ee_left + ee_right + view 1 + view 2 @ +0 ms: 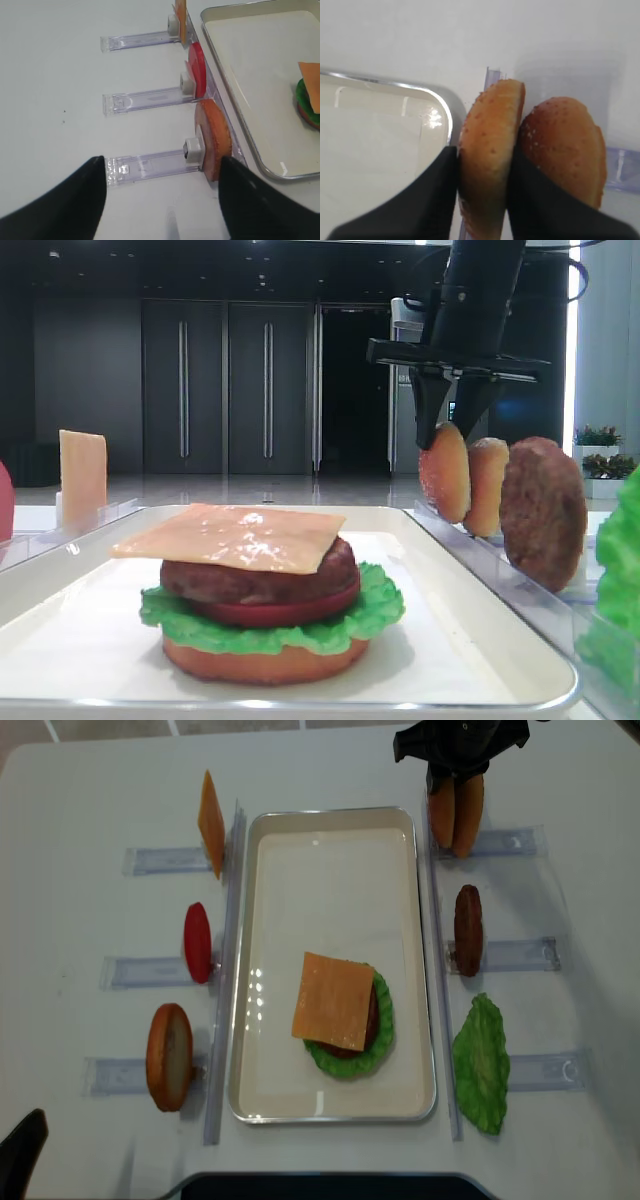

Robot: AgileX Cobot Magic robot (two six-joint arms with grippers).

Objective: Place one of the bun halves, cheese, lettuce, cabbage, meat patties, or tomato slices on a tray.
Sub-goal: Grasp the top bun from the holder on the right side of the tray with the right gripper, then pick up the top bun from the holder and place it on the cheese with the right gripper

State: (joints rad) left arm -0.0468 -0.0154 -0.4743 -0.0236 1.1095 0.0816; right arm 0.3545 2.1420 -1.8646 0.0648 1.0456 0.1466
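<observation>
The domed golden-brown sesame-speckled bun half (pixel 490 150) stands on edge in the clear plastic slotted rack (pixel 505 842) at the far right, just right of the cream-white rectangular tray (pixel 330 830). The black right gripper (pixel 484 200) is clamped on it from above, a finger on each face. A second speckled bun half (pixel 565 145) touches its right side. The left gripper (pixel 162 200) hovers agape, nothing between its fingers, at the near left.

Camera layout: 1 low exterior view is facing along the tray (pixel 480 570) at table height; 1 overhead view is looking straight down on the whole table. 2 wrist views are looking down closely, both sharing the tray's rim with the exterior views.
</observation>
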